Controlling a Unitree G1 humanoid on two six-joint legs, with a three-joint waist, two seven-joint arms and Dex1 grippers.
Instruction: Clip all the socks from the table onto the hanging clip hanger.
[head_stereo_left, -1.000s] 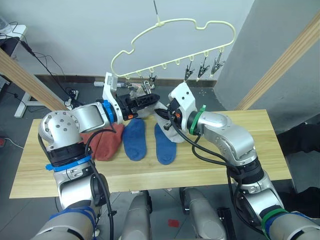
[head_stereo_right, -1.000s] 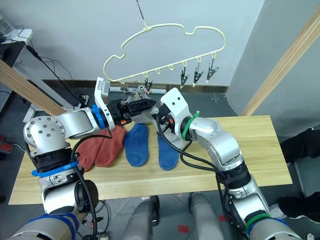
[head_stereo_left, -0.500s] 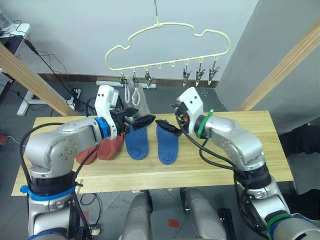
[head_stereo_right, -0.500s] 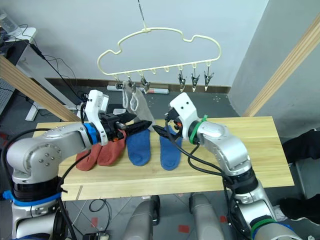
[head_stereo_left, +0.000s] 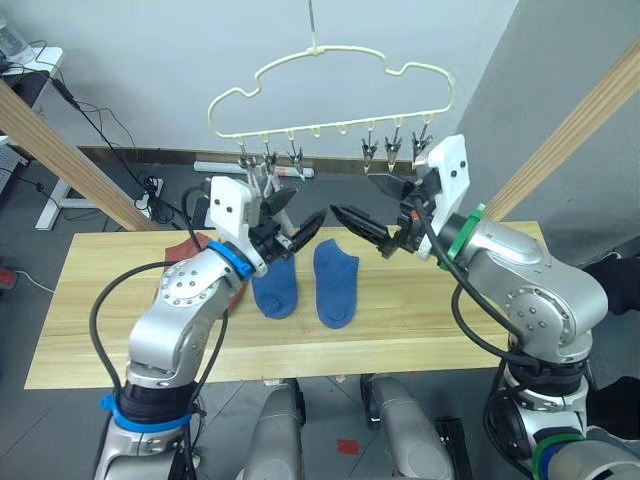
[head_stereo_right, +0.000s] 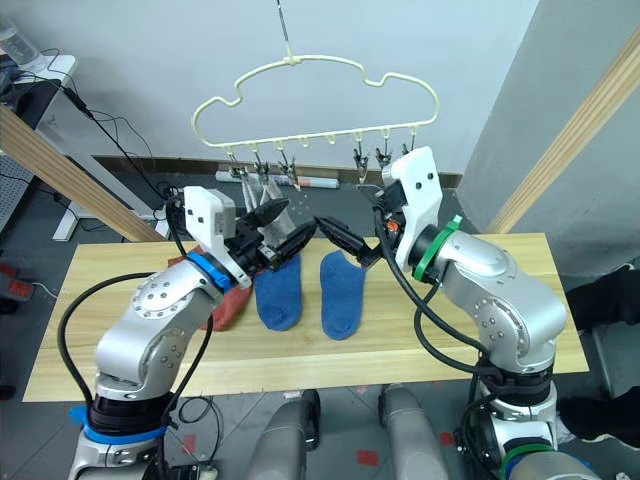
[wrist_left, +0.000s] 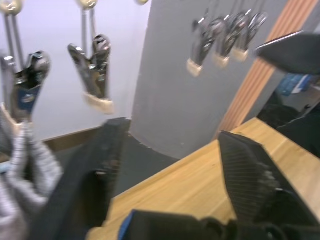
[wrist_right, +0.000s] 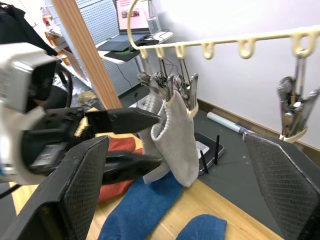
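From the head cameras I see the right gripper raised and the left at about the same height since a second ago, when they worked close together at the hanger's left clips. The left gripper (head_stereo_left: 296, 224) and right gripper (head_stereo_left: 358, 222) now hover apart, each with fingers spread wide and holding nothing. The pale yellow clip hanger (head_stereo_left: 330, 95) hangs above the desk's far edge. Grey socks (head_stereo_right: 268, 208) now dangle from its left clips, so I judge that pair done. Two blue socks (head_stereo_left: 336, 285) lie side by side mid-desk, and the rust-red socks (head_stereo_right: 230, 305) sit left of them, mostly hidden by the left arm.

In the left wrist view, that gripper's fingers (wrist_left: 95, 175) stand wide open below several free silver clips (wrist_left: 95, 72).

In the right wrist view, the open fingers (wrist_right: 75, 175) frame the clipped grey socks, a blue sock on the desk beneath.

Four socks remain; I judge a blue one comes next.
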